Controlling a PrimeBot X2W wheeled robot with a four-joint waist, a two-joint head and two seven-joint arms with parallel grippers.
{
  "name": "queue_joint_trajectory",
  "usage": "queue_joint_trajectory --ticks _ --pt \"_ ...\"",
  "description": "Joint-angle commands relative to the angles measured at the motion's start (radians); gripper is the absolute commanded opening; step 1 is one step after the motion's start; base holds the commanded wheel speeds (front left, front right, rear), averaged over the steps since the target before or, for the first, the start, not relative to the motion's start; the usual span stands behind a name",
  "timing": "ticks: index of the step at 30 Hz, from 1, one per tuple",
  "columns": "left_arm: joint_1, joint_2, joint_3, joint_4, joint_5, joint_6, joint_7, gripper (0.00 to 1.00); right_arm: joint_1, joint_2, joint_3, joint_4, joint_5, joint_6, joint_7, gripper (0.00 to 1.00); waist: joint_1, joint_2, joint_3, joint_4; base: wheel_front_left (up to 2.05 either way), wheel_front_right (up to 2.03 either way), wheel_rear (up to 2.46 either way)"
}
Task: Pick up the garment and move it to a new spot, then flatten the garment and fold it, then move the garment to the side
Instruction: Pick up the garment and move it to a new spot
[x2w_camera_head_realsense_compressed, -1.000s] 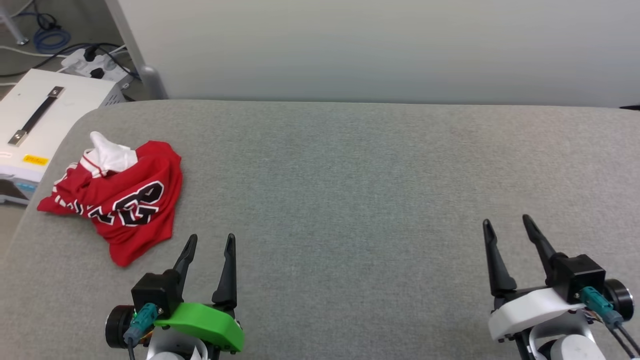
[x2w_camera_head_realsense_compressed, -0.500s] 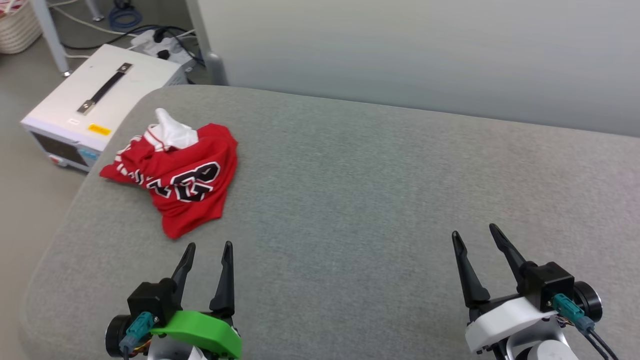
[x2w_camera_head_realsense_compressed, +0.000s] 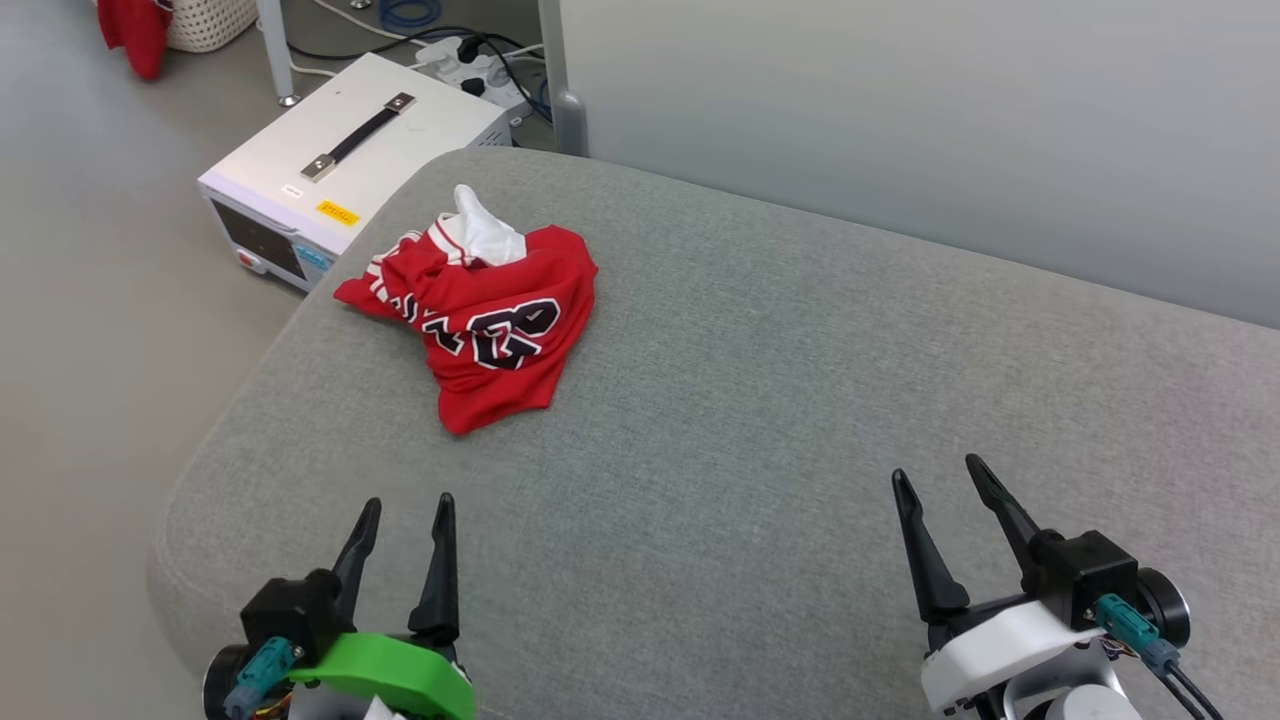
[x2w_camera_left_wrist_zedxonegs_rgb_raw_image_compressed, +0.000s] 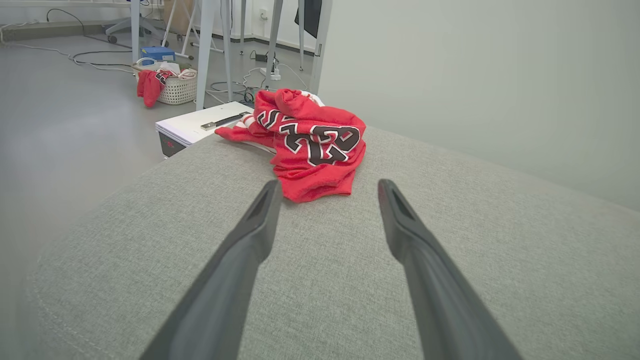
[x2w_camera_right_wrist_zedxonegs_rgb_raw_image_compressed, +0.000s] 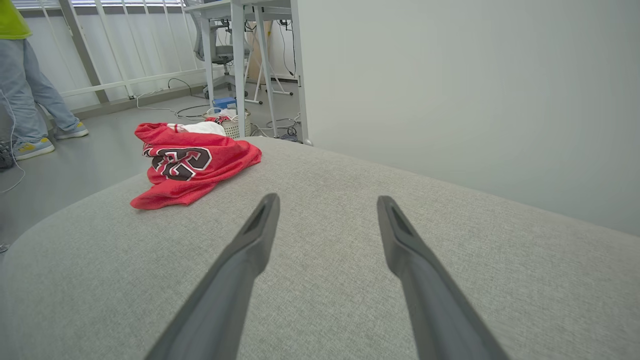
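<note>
View swung leftward; left hand (x2w_camera_head_realsense_compressed: 408, 500) and right hand (x2w_camera_head_realsense_compressed: 936, 468) gape empty, short of garment (x2w_camera_head_realsense_compressed: 490, 320).

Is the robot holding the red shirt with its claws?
No, nothing is held. The left gripper and right gripper are open and empty; the crumpled red jersey T-shirt lies apart on the grey fabric table.

garment (x2w_camera_head_realsense_compressed: 490, 320) on padded table (x2w_camera_head_realsense_compressed: 760, 420), far left corner; box (x2w_camera_head_realsense_compressed: 340, 170) beyond

Before you a grey padded table (x2w_camera_head_realsense_compressed: 820, 420), pale wall (x2w_camera_head_realsense_compressed: 900, 120) behind it, white handled box (x2w_camera_head_realsense_compressed: 420, 130) beside its far-left corner
</note>
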Motion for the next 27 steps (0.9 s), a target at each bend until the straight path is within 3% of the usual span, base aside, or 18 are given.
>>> queue_joint_trajectory --ticks 1,13,20,23,27 --pt "0.012 -0.005 0.007 -0.004 -0.015 -0.002 -0.006 1.0 -0.014 -0.003 -0.002 0.001 0.005 -0.001 -0.009 1.0 0.0 0.0 0.001 0.008 0.0 0.0 0.0" --pt "0.007 -0.005 0.025 0.004 -0.046 0.005 -0.006 1.0 -0.023 -0.003 -0.019 -0.017 0.012 -0.001 -0.009 1.0 0.0 0.0 0.022 -0.007 0.0 0.0 0.0" --pt "-0.081 0.001 0.031 0.048 -0.059 0.001 -0.006 1.0 -0.064 -0.003 -0.014 -0.052 -0.032 -0.001 -0.009 1.0 0.0 0.0 0.126 -0.064 0.0 0.0 0.0" --pt "-0.173 0.037 0.019 0.111 -0.085 -0.002 -0.001 1.0 -0.096 -0.003 -0.01 -0.068 -0.059 -0.001 -0.009 1.0 0.0 0.0 0.195 -0.095 0.0 0.0 0.0" --pt "-0.357 0.147 -0.024 0.181 -0.14 -0.002 0.077 1.0 -0.14 -0.003 0.0 -0.086 -0.098 -0.001 -0.009 1.0 0.0 0.0 0.286 -0.14 0.0 0.0 0.0"
